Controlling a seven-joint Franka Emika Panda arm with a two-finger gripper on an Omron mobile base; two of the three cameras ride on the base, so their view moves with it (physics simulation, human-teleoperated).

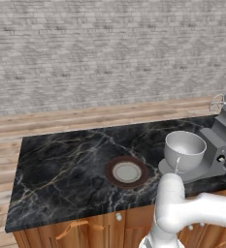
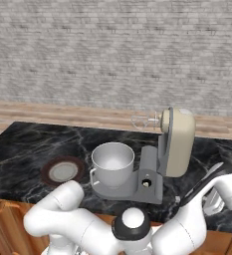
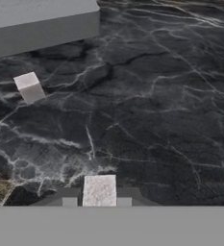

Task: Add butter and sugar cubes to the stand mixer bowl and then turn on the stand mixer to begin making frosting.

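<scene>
gripper (image 3: 99,202) is closed on a sugar cube (image 3: 99,190) between its fingertips, low over the counter (image 3: 147,105). a second cube (image 3: 30,87) lies ahead-left, beside the stand mixer (image 2: 162,154) base; the stand mixer bowl (image 2: 112,163) sits docked for loading.

a rendered kitchen. a black marble-veined counter (image 1: 66,169) tops wooden cabinets (image 1: 85,227) with handles on their fronts. on that counter stands a stand mixer (image 2: 174,144) with a grey base, cream head and wire whisk; a pale handled bowl (image 2: 112,163) sits on the mixer's base, and a brown-rimmed plate (image 2: 62,171) lies to the left of the mixer. behind the counter run a wood plank floor (image 1: 85,118) and a grey brick wall (image 1: 109,48).
</scene>
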